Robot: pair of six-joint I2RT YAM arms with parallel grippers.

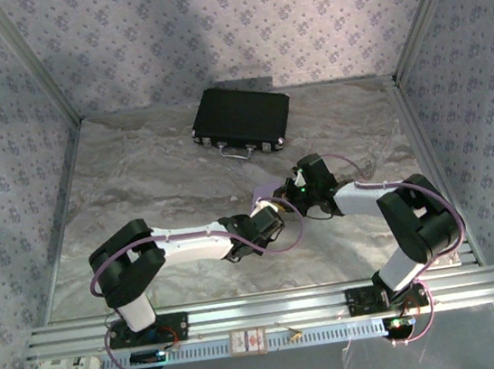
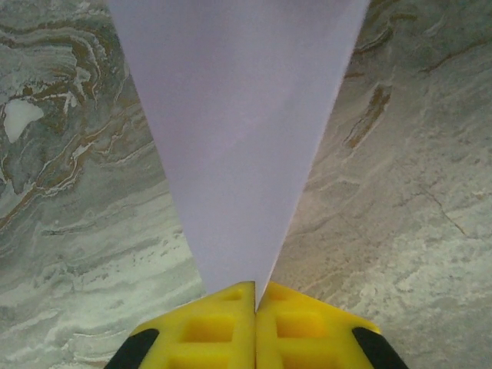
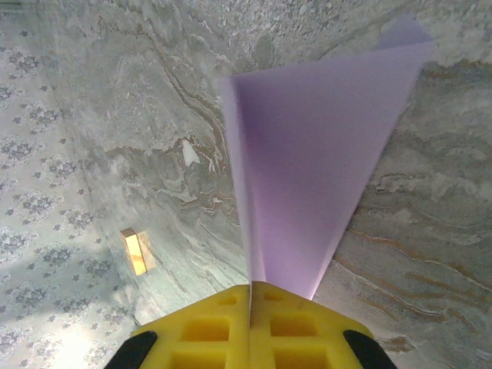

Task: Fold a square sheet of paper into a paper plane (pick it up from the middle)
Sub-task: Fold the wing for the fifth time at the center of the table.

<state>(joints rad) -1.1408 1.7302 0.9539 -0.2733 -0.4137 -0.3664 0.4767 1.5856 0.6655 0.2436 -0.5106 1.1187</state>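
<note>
At table (image 1: 137, 181) centre | lilac paper (image 2: 238, 138) pinched between left fingers (image 2: 204, 330) | also pinched between right fingers (image 3: 204, 330)

We noted the square sheet of paper (image 2: 238, 138) as thin, smooth and matt. The table (image 2: 69, 231) looked like veined stone with a dull sheen. The left hand (image 2: 255, 296) and right hand (image 3: 251, 294) had yellow moulded pads, waffled, plastic-looking. The black case (image 1: 241, 117) seemed matt; the rail (image 1: 245, 310) was ribbed bare metal.
</note>
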